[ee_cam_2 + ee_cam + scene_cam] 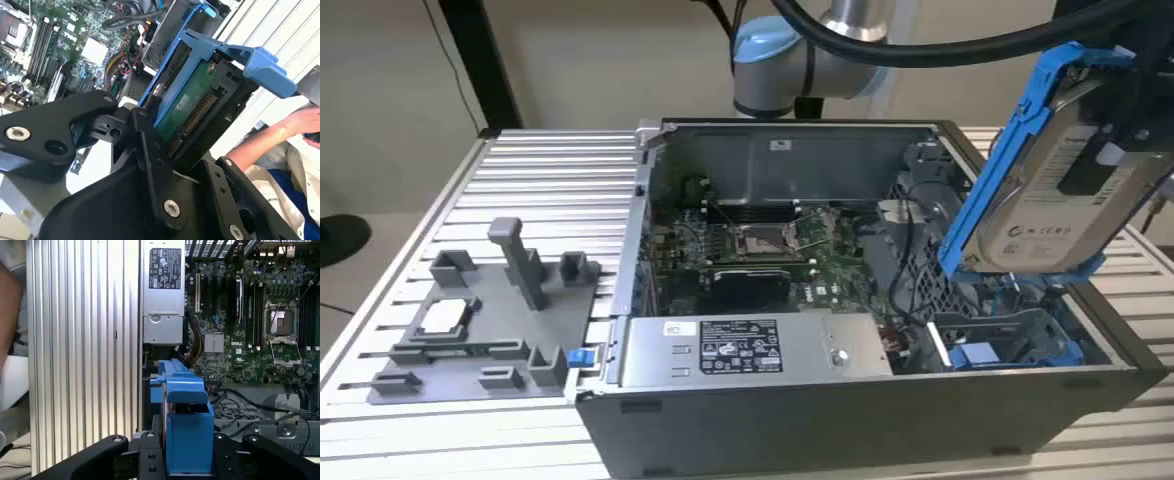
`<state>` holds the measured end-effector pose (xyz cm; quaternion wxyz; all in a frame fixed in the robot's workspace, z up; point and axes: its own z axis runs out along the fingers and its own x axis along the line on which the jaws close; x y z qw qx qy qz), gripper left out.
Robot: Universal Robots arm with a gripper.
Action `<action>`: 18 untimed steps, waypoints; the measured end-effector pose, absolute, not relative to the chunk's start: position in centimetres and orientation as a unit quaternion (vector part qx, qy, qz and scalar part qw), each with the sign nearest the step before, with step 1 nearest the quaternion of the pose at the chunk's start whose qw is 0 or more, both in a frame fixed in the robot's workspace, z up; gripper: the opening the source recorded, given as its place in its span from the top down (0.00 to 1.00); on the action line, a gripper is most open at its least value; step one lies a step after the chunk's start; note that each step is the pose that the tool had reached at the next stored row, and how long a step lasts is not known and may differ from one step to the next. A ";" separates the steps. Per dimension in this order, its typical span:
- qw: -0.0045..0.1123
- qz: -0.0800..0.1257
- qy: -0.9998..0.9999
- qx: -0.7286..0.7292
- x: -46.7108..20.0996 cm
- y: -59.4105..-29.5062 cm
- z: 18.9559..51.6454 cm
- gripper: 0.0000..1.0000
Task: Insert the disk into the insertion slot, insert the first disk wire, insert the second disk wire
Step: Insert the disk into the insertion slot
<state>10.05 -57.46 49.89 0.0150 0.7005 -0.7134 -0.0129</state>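
The disk [1047, 200], a silver-grey drive with a white label in a blue carrier, hangs tilted on edge above the right end of the open computer case [854, 400]. My gripper [1101, 150] is shut on it from the exterior view's right. In the second wrist view the disk's green underside [187, 107] and connector row sit between the black fingers [150, 135]. The first wrist view looks down the blue carrier [185, 430] held in my gripper [182, 460]. The insertion slot [1001, 345], grey metal with blue tabs, lies below the disk in the case's near right corner.
A grey labelled power-supply box [734, 350] runs along the case's near wall, with the motherboard [761, 245] behind it and black cables [907, 260] beside the slot. A grey fixture plate [480, 320] lies on the slatted table [400, 250]. A person's arm [280, 135] is beside the table.
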 end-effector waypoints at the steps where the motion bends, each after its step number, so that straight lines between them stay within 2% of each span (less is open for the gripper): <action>1: 0.015 -0.013 -0.713 0.701 10.1 -57.5 49.9 1.00; 18: 0.015 -0.013 -0.713 0.701 10.5 -57.5 49.3 1.00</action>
